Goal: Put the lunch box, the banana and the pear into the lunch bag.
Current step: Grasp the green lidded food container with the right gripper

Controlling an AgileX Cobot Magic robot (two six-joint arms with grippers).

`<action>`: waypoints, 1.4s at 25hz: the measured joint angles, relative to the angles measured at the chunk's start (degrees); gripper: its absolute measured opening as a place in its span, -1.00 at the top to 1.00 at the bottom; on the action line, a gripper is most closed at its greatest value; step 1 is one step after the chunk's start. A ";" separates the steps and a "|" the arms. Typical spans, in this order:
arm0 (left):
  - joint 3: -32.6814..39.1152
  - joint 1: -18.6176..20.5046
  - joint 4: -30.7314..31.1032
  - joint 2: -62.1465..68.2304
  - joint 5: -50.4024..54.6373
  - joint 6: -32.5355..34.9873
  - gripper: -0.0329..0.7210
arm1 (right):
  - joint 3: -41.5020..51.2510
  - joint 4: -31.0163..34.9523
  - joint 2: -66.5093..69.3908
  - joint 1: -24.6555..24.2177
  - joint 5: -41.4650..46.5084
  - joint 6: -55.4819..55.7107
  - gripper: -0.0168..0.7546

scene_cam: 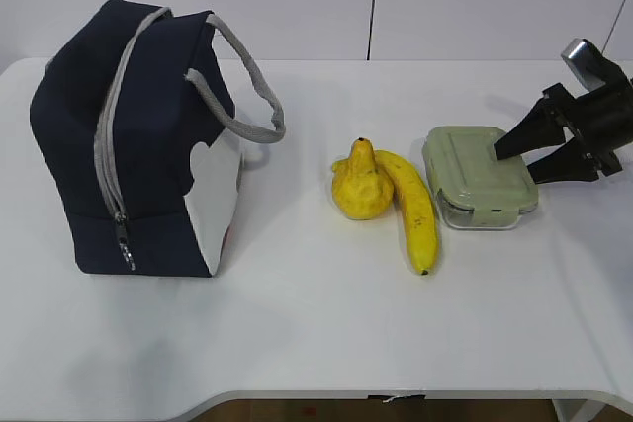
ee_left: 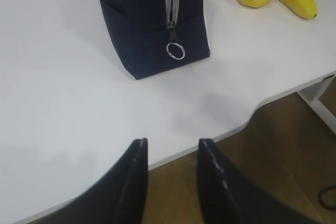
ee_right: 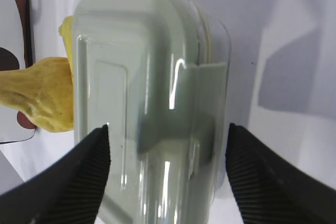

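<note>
The navy lunch bag [scene_cam: 138, 145] stands upright at the left, its grey zipper [scene_cam: 107, 145] looking closed; it also shows in the left wrist view [ee_left: 147, 19]. The pear [scene_cam: 361, 185] and the banana [scene_cam: 415, 210] lie side by side, touching, mid-table. The lunch box [scene_cam: 480, 175] with its sage-green lid lies to their right. My right gripper [scene_cam: 519, 157] is open at the box's right end. In the right wrist view its fingers [ee_right: 94, 166] stand to either side of the lunch box [ee_right: 152, 66], not closed on it. My left gripper [ee_left: 170, 145] is open and empty over the table's front edge.
One of the bag's grey strap handles [scene_cam: 247, 86] sticks out towards the fruit. A metal ring [ee_left: 176, 51] hangs from the zipper pull. The table's front edge [ee_left: 273, 98] and the floor show below my left gripper. White tabletop lies between the bag and the pear.
</note>
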 joint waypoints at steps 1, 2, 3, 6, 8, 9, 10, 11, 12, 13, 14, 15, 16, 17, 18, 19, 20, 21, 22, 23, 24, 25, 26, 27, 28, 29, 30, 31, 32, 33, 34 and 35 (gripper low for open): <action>0.00 0.00 0.00 0.00 0.00 0.00 0.27 | 0.00 0.28 0.26 0.00 0.00 -0.21 -0.46; 0.00 0.00 0.00 0.00 0.00 0.00 0.27 | 0.00 0.52 0.36 0.00 0.00 -0.51 -0.46; 0.00 0.00 0.00 0.00 0.00 0.00 0.27 | 0.00 0.66 0.60 0.00 0.00 -0.78 -0.46; 0.00 0.00 0.00 0.00 0.00 0.00 0.27 | 0.00 1.84 0.79 0.00 0.00 -1.65 -0.46; 0.00 0.00 0.00 0.00 0.00 0.00 0.27 | 0.00 2.65 0.79 0.00 -0.09 -2.31 -0.46; 0.00 0.00 0.00 0.00 0.00 0.00 0.27 | 0.00 2.80 0.79 0.00 -0.09 -2.52 -0.46; 0.00 0.00 0.00 0.00 0.00 0.00 0.27 | 0.00 3.02 0.79 0.00 -0.22 -2.71 -0.45; 0.00 0.00 0.00 0.00 0.00 0.00 0.27 | 0.00 3.14 0.79 0.00 -0.33 -2.81 -0.44; 0.00 0.00 0.00 0.00 0.00 0.00 0.27 | 0.00 3.17 0.79 0.00 -0.33 -2.85 -0.42; 0.00 0.00 0.00 0.00 0.00 0.00 0.27 | 0.00 3.17 0.79 0.00 -0.44 -2.95 -0.42; 0.00 0.00 0.00 0.00 0.00 0.00 0.27 | 0.00 3.17 0.79 0.00 -0.44 -2.99 -0.41; 0.00 0.00 0.00 0.00 0.00 0.00 0.27 | 0.00 3.27 0.92 0.00 -0.44 -3.08 -0.40; 0.00 0.00 0.00 0.00 0.00 0.00 0.27 | 0.00 3.27 1.02 0.00 -0.44 -3.08 -0.40; 0.00 0.00 0.00 0.00 0.00 0.00 0.27 | -0.10 3.39 1.12 0.00 -0.44 -3.12 -0.40; 0.00 0.00 0.00 0.00 0.00 0.00 0.27 | -0.10 3.39 1.40 0.00 -0.44 -3.21 -0.40; 0.00 0.00 0.00 0.00 0.00 0.00 0.27 | -0.10 3.39 1.46 0.00 -0.44 -3.32 -0.40; 0.00 0.00 0.00 0.00 0.00 0.00 0.27 | -0.10 3.39 1.66 0.00 -0.44 -3.45 -0.40; 0.00 0.00 0.00 0.00 0.00 0.00 0.28 | -0.10 3.49 1.76 0.00 -0.44 -3.71 -0.40; 0.00 0.00 0.00 0.00 0.00 0.00 0.28 | -0.10 3.49 1.76 0.00 -0.44 -3.98 -0.40; 0.00 0.00 0.00 0.00 0.00 0.00 0.28 | -0.10 3.49 1.76 0.00 -0.44 -4.09 -0.40; 0.00 0.00 -0.03 0.00 0.00 0.00 0.28 | -0.10 3.60 1.76 0.00 -0.44 -4.09 -0.40; 0.00 0.00 -0.03 0.00 0.00 0.00 0.28 | -0.10 3.60 1.80 0.00 -0.44 -4.19 -0.40; 0.00 0.00 -0.03 0.00 0.00 0.00 0.28 | -0.10 3.60 1.89 0.00 -0.44 -4.19 -0.40; 0.00 0.00 -0.03 0.00 0.00 0.00 0.28 | -0.10 3.60 1.89 0.00 -0.44 -4.33 -0.40; 0.00 0.00 -0.03 0.00 0.00 0.00 0.28 | -0.10 3.60 1.93 0.00 -0.44 -4.32 -0.39; 0.00 0.00 -0.03 0.00 0.00 0.00 0.28 | -0.10 3.60 2.02 0.00 -0.44 -4.32 -0.39; 0.00 0.00 -0.03 0.00 0.00 0.00 0.28 | -0.10 3.60 2.06 0.00 -0.44 -4.32 -0.38; 0.00 0.00 -0.03 0.00 0.00 0.00 0.28 | -0.10 3.60 2.15 0.00 -0.44 -4.46 -0.35; 0.00 0.00 -0.03 0.00 0.00 0.00 0.28 | -0.10 3.60 2.19 0.00 -0.44 -4.70 -0.34; 0.00 0.00 -0.03 0.00 0.00 0.00 0.28 | -0.10 3.60 2.29 0.00 -0.44 -4.96 -0.32; 0.00 0.00 -0.03 0.00 0.00 0.00 0.28 | -0.10 3.49 2.29 0.00 -0.44 -5.08 -0.29; 0.00 0.00 -0.03 0.00 0.00 0.00 0.28 | -0.10 3.49 2.29 0.00 -0.44 -5.41 -0.27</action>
